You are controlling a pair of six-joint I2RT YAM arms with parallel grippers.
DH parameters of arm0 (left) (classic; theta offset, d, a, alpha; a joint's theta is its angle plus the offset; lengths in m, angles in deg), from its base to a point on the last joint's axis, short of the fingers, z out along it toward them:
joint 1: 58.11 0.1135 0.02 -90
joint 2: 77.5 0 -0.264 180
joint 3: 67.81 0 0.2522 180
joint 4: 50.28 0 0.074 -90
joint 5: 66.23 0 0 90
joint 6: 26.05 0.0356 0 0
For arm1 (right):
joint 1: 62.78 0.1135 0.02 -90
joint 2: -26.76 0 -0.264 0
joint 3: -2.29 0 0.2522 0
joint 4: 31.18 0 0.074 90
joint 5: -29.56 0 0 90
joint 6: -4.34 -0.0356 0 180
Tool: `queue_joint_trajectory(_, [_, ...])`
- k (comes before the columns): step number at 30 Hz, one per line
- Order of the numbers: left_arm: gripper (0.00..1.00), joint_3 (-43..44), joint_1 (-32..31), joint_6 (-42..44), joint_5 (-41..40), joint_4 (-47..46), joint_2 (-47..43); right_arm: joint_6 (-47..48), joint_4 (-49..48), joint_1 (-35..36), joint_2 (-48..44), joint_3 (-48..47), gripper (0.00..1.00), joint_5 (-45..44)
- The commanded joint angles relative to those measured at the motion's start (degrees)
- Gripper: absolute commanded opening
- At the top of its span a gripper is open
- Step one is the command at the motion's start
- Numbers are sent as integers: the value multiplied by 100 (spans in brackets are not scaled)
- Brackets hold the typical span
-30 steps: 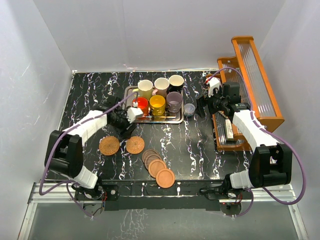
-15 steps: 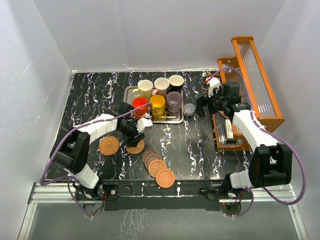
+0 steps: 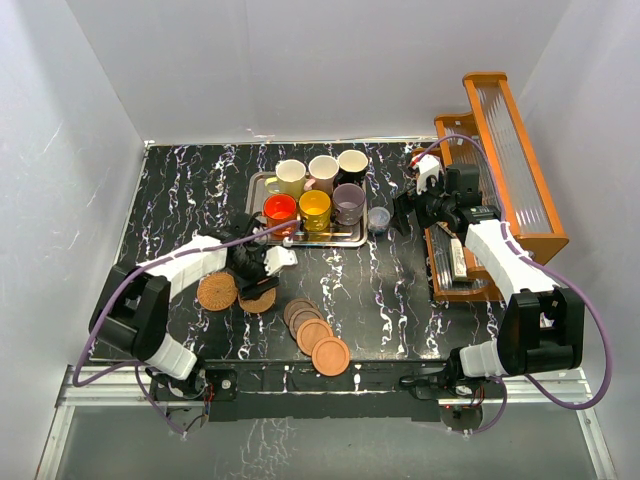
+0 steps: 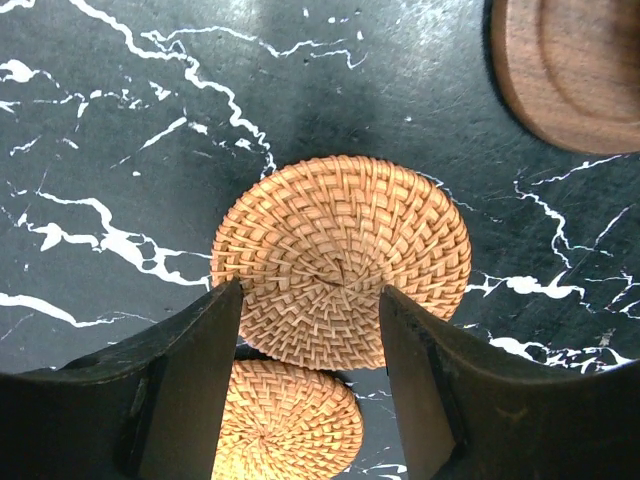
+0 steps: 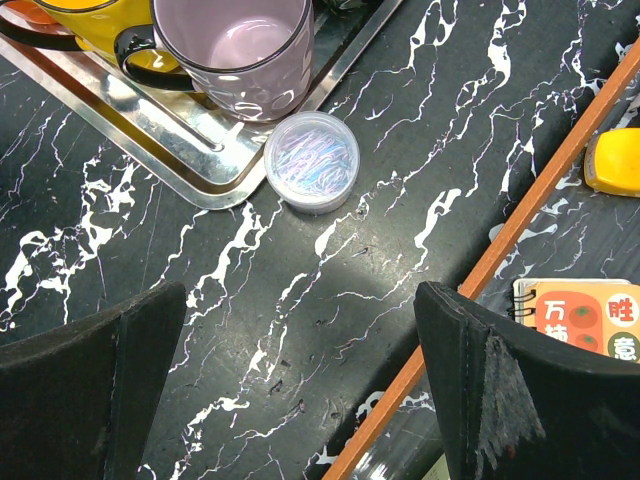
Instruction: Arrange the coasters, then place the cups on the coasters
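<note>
Top external view: steel tray (image 3: pixel 345 239) holds six cups (image 3: pixel 315 208).

Black marble table (image 3: pixel 180 190) in view | steel tray (image 3: pixel 254 192) carried on it | wicker coasters (image 3: pixel 217 291) laid near-left of tray | wooden coasters (image 3: pixel 314 333) fanned nearward of tray | jar (image 3: pixel 379 218) set just right | wooden rack (image 3: pixel 500 180) stood farther right

A black marble table (image 3: pixel 180 190), veined white, fills the booth. Plain white walls (image 3: pixel 300 60) rise behind it and on both sides, evenly lit. An orange wooden rack (image 3: pixel 510 150) stands at its right end, and a metal rail (image 3: pixel 330 402) runs along its near edge.
</note>
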Motion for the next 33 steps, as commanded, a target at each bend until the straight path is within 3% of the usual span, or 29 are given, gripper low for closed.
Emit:
queue_joint_trajectory(1, [56,184,60,-176,36,202,-168,51,-292,-24,-168,19,98,73])
queue_joint_trajectory(11, [58,857,-409,-340,1361,200,-23,64,-303,-39,-173,36,98,14])
queue_joint_trajectory(20, [64,991,-1122,-115,1340,355,379,56,-298,-84,-155,49,98,28])
queue_joint_trajectory(27, [68,850,-1516,159,727,444,510,57,-292,-106,-146,48,98,39])
queue_joint_trajectory(33, [68,795,-1779,108,715,398,557,65,-294,-103,-146,41,98,26])
